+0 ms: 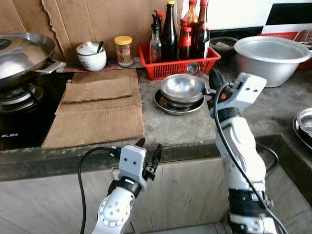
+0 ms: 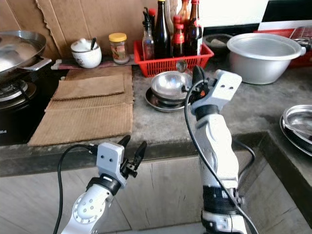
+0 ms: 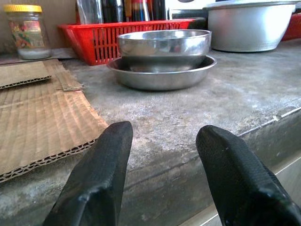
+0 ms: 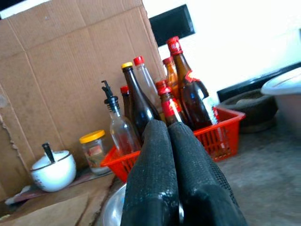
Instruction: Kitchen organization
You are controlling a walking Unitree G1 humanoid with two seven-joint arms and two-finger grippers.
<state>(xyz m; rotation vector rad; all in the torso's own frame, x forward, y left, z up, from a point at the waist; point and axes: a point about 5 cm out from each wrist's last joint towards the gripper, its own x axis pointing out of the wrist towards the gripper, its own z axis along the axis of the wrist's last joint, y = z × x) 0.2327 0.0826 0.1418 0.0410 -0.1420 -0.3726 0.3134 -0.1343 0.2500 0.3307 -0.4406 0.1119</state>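
A steel bowl (image 1: 183,87) sits in a shallow steel plate (image 1: 168,105) on the grey counter, in front of a red basket (image 1: 165,68) of sauce bottles. My right gripper (image 1: 213,78) hovers at the bowl's right rim with its fingers (image 4: 155,155) pressed shut. A small shiny spoon head (image 1: 193,68) shows just left of them; they hold the spoon. My left gripper (image 1: 148,151) stands open and empty at the counter's front edge, pointing at the bowl (image 3: 162,44).
Cardboard sheets (image 1: 97,112) cover the counter left of the bowl, beside a stove (image 1: 19,122) with a wok (image 1: 19,53). A white cup (image 1: 91,56) and a jar (image 1: 124,50) stand behind. A big steel basin (image 1: 270,56) and a steel dish (image 1: 304,124) lie right.
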